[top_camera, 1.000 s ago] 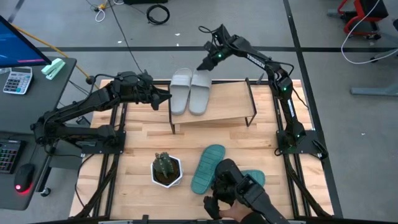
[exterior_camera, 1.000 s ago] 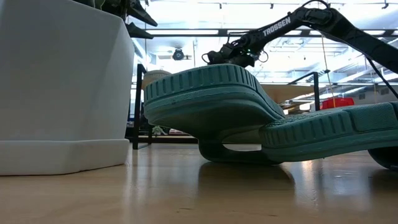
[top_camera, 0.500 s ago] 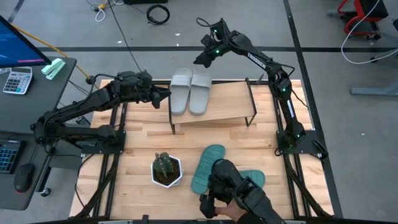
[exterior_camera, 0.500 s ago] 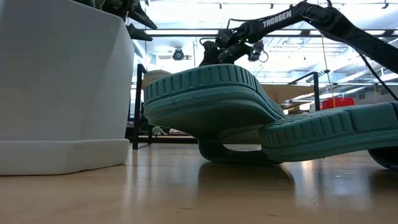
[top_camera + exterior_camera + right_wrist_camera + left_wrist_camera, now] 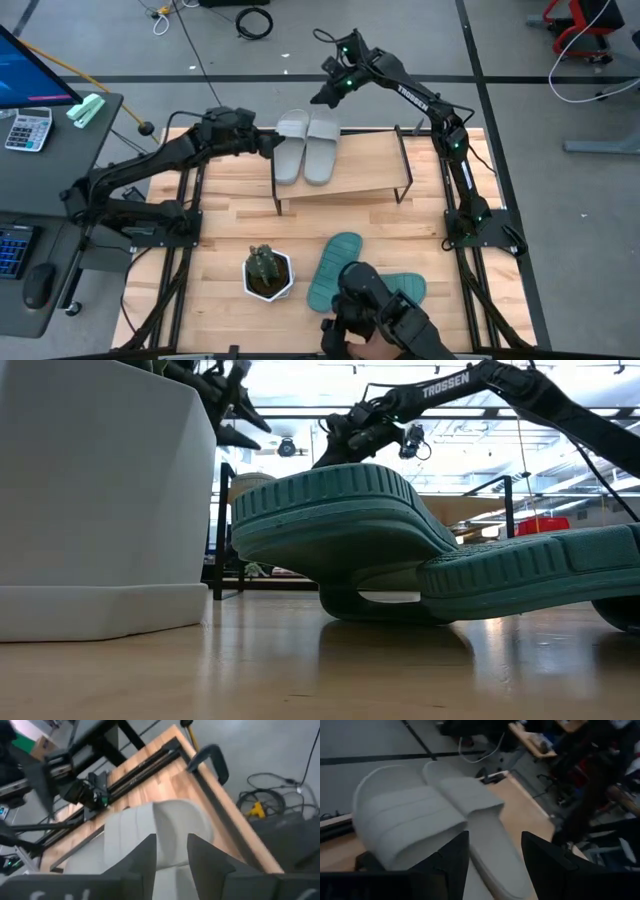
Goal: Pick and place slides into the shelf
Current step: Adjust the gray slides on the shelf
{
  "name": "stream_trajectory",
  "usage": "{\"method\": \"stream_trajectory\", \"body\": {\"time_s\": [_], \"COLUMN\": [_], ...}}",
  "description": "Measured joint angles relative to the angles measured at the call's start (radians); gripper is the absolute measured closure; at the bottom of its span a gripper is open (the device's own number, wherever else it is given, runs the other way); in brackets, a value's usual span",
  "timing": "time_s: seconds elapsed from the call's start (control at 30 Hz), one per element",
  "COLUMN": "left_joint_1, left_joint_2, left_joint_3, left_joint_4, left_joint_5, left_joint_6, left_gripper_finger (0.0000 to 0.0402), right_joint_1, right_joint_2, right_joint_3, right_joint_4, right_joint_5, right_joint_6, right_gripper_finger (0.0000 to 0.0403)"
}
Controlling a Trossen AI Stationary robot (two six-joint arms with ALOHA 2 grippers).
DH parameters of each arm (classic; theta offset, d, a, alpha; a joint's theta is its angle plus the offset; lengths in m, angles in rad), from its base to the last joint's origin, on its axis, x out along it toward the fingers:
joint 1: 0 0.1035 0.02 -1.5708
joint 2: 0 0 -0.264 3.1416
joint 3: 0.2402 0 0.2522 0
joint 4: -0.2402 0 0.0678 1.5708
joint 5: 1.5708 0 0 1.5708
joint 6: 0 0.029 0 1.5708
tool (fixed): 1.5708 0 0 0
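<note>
- As I count them from above, four slides are in sight: two light grey slides lying side by side on the far left end of the shelf, toes overhanging its far edge, and two teal slides on the tabletop at the near edge, one propped across the other.
- I see one shelf, standing across the far half of the table; the rest of its board is bare.
- I have the left gripper reaching in from the left, level with the shelf top and just beside the outer grey slide. In its wrist view both fingers stand apart, with nothing between them, the grey pair just ahead.
- I have the right gripper raised above and beyond the far edge of the shelf, arm stretched over from the right, pointing down toward the grey toes. Its fingers show a narrow gap and hold nothing.
- One potted plant in a white pot stands left of the teal pair; in the low view the pot and the teal soles block most of the shelf.
- A dark device held in a person's hand covers part of the teal pair from above.
- A desk with a calculator sits off the table's left.
</note>
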Motion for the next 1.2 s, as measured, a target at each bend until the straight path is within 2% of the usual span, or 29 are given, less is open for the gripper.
{"method": "stream_trajectory", "body": {"time_s": [0.1,0.33,0.4,0.57,0.8,0.97,1.1,1.2], "left_joint_1": [0.039,0.172,0.219,0.332,0.388,0.391,0.398,0.401], "left_joint_2": [0.011,0.030,0.067,0.216,0.412,0.487,0.496,0.496], "left_joint_3": [0.016,0.152,0.197,0.328,0.450,0.462,0.463,0.464], "left_joint_4": [-0.002,0.006,-0.021,-0.158,-0.296,-0.349,-0.396,-0.392], "left_joint_5": [-0.012,-0.020,0.024,0.207,0.364,0.359,0.284,0.274], "left_joint_6": [0.022,0.220,0.235,0.236,0.259,0.274,0.314,0.329], "left_gripper_finger": [0.0217,0.0237,0.0237,0.0219,0.0193,0.0184,0.0175,0.0170], "right_joint_1": [0.002,0.019,0.034,0.079,0.142,0.184,0.210,0.222], "right_joint_2": [-0.018,-0.074,-0.096,-0.162,-0.268,-0.319,-0.338,-0.339], "right_joint_3": [0.000,0.000,0.000,0.000,0.000,0.000,0.000,0.000], "right_joint_4": [-0.052,-0.124,-0.138,-0.217,-0.417,-0.473,-0.471,-0.470], "right_joint_5": [0.006,-0.008,-0.021,-0.021,0.050,0.122,0.159,0.186], "right_joint_6": [-0.006,-0.018,-0.032,-0.099,-0.215,-0.236,-0.236,-0.236], "right_gripper_finger": [0.0288,0.0286,0.0286,0.0286,0.0286,0.0286,0.0286,0.0286]}}
